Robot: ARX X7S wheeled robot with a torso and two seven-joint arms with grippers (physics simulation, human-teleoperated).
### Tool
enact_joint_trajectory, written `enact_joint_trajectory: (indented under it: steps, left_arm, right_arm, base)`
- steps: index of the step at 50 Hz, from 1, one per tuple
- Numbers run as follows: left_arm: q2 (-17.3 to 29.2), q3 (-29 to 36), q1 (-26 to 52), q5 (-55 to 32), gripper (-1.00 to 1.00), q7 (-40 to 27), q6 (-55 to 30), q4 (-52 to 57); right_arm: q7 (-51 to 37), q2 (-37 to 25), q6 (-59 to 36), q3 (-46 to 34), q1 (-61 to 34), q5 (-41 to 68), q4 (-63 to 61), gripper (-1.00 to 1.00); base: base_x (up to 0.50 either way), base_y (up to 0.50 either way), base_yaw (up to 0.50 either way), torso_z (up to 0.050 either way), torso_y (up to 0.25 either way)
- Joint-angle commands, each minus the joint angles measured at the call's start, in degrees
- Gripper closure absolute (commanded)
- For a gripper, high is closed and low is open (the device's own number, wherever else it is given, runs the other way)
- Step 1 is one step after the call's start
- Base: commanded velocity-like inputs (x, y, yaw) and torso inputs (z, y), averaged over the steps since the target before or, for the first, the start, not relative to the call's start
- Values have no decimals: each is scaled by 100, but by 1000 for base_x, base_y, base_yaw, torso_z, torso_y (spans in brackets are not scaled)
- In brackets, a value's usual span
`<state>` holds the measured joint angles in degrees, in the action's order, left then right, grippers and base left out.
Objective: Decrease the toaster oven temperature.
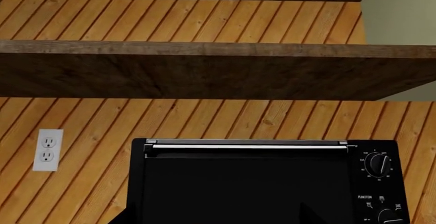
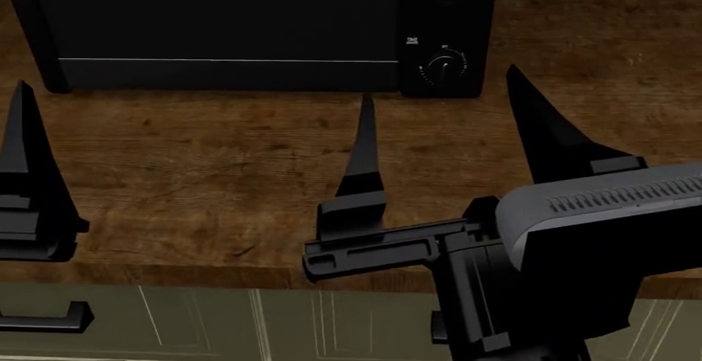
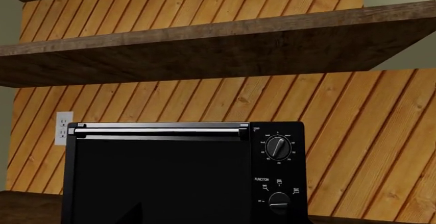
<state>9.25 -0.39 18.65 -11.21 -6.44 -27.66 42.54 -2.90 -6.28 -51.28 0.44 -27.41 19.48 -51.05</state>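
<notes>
Against the slatted wall sits the toaster oven [image 2: 252, 28], untouched. Before it, the right gripper [image 2: 450, 135] hovers with fingers spread, approaching; next, I'd guess, it must reach the top knob [image 3: 276, 147]. Whether the left gripper [image 2: 28, 180] is parted, I cannot tell.

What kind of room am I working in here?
Most likely a kitchen: a black toaster oven sits on a wooden counter, with cabinet fronts below, a wall outlet and a wooden shelf on the plank wall.
</notes>
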Motion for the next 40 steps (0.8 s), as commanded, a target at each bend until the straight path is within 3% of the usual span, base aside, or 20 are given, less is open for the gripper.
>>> enact_joint_trajectory:
  steps: [1, 40]
  left_arm:
    - [54, 37, -7, -46, -100, -63, -14, 42]
    - [191, 82, -72, -240, -100, -221, 53, 98]
  right_arm:
    - [-26, -52, 88, -8, 60, 135, -14, -100]
    - [-246, -234, 153, 13, 135, 481, -131, -100]
  base:
    - [289, 0, 0, 0, 0]
    - [267, 0, 0, 0, 0]
